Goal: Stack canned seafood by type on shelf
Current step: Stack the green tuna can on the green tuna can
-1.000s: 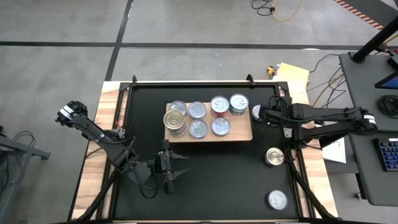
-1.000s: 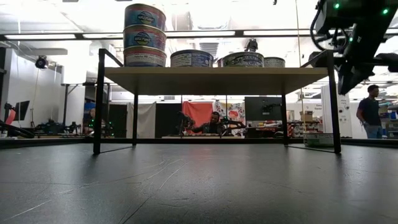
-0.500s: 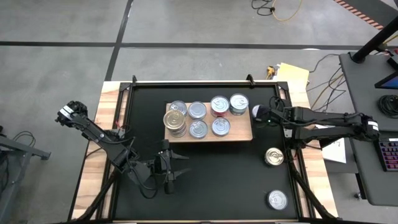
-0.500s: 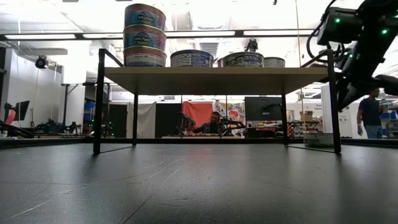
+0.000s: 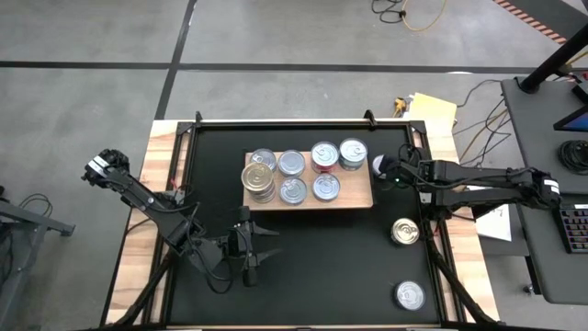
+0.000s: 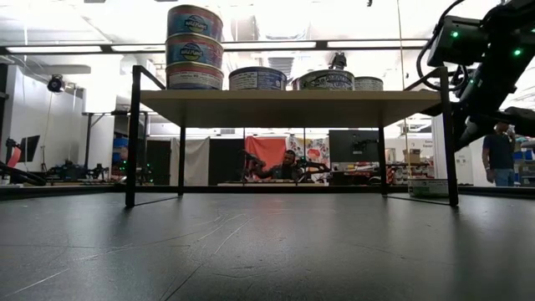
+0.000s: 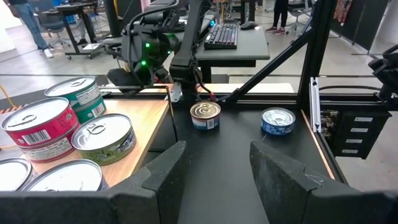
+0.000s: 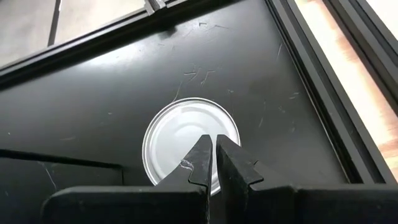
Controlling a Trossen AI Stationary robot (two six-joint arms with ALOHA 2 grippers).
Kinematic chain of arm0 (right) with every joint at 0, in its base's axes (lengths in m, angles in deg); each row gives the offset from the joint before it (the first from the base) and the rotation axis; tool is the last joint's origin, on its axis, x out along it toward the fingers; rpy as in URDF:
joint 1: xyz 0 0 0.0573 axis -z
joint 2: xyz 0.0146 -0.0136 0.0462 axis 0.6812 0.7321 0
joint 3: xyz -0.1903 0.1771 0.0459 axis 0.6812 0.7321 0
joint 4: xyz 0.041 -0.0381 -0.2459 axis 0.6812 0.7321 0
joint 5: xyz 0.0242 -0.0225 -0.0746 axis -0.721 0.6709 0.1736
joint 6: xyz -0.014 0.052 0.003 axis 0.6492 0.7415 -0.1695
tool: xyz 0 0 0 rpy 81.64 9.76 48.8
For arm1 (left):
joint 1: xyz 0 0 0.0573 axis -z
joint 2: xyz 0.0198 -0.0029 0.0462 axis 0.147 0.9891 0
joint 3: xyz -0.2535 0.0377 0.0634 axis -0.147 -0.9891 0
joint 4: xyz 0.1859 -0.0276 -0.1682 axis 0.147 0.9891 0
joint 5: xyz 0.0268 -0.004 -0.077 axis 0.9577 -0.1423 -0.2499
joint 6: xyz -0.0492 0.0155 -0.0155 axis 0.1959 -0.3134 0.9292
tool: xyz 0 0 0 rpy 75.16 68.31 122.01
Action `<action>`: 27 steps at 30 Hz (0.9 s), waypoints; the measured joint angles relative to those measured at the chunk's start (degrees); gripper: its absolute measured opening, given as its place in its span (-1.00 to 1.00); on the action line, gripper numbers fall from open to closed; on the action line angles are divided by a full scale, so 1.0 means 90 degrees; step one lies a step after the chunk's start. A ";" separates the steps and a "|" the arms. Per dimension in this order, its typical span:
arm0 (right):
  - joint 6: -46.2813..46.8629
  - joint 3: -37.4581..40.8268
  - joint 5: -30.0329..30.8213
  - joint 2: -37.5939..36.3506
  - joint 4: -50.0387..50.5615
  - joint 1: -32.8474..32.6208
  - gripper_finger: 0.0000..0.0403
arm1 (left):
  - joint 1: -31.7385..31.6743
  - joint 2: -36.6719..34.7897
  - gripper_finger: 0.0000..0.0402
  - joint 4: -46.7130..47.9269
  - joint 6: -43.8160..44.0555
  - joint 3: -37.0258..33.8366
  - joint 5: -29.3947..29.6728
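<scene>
The light-wood shelf (image 5: 358, 195) stands on the black mat and carries several tins of canned seafood, among them a stack (image 5: 259, 177) at its left end and a red-labelled tin (image 5: 323, 155). A plain silver tin (image 8: 180, 134) lies on the mat just off the shelf's right end. My right gripper (image 8: 214, 140) hangs shut above that tin, clear of it. Two more tins (image 5: 405, 231) (image 5: 410, 295) sit on the mat at the right. My left gripper (image 7: 214, 174) stands open near the shelf's front left corner, with nothing between its fingers.
A black frame rail (image 5: 432, 248) borders the mat on the right. Bare mat (image 5: 322, 267) lies in front of the shelf. Papers and cables (image 5: 441, 115) lie past the table's far right corner. People show in the room behind, in the low view.
My right gripper has sunk a little toward the silver tin beside the shelf's right end and has tipped further downward, staying shut. The tins and the shelf have not moved.
</scene>
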 joint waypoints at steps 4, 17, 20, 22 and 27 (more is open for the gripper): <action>0.0219 0.0000 0.0048 0.0000 0.0002 -0.0002 -0.94 | 0.0000 0.0000 -0.20 0.0000 0.0000 0.0000 0.0000; 0.1496 0.0000 0.0236 0.0046 -0.0599 -0.0002 -0.94 | 0.0000 0.0000 -0.20 0.0000 0.0000 0.0000 0.0000; 0.1728 0.0000 0.0240 0.0096 -0.0783 -0.0002 -0.94 | 0.0000 0.0000 -0.20 0.0000 0.0000 0.0000 0.0000; 0.1827 0.0000 0.0199 0.0159 -0.0862 -0.0002 -0.94 | 0.0000 0.0000 -0.20 0.0000 0.0000 0.0000 0.0000; 0.2468 0.0000 0.0044 0.0348 -0.0873 -0.0002 -0.94 | 0.0000 0.0000 -0.20 0.0000 0.0000 0.0000 0.0002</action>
